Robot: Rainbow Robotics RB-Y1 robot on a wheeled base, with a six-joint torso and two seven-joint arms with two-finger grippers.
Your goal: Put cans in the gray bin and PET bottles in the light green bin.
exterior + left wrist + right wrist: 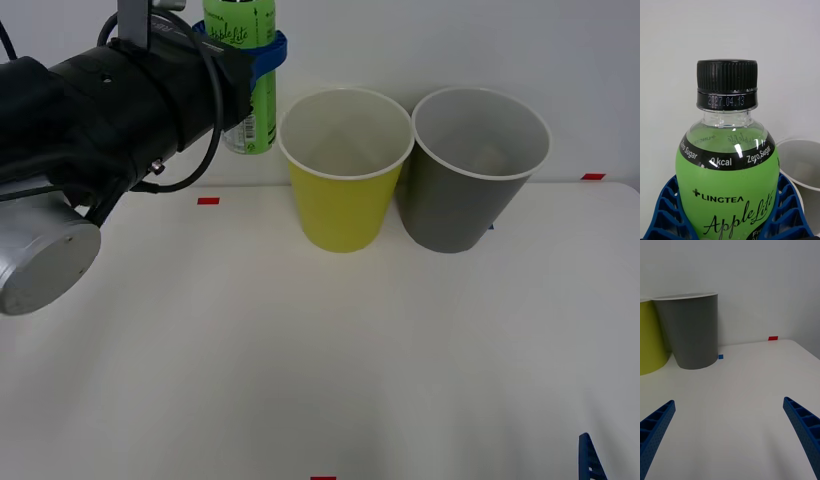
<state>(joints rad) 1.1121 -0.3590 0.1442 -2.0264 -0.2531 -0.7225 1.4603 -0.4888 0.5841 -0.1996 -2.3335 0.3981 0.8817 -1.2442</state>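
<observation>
My left gripper (pixel 247 48) is shut on the PET bottle (pixel 243 70), which has a bright green label and a black cap (pixel 727 84). The blue fingers (pixel 666 213) wrap the bottle's (pixel 728 180) body. It is held upright in the air at the back left, just left of the light green bin (pixel 343 195). The gray bin (pixel 465 195) stands touching that bin on its right. Near the table's front right my right gripper (pixel 730 427) is open with nothing between its fingers, facing the gray bin (pixel 690 333). Cans are out of view.
Both bins stand upright near the table's far edge, against a white wall. Small red tape marks (pixel 208 201) and a blue mark (pixel 720 356) lie on the white tabletop (pixel 320 360). A bin's pale rim (pixel 801 165) shows behind the held bottle.
</observation>
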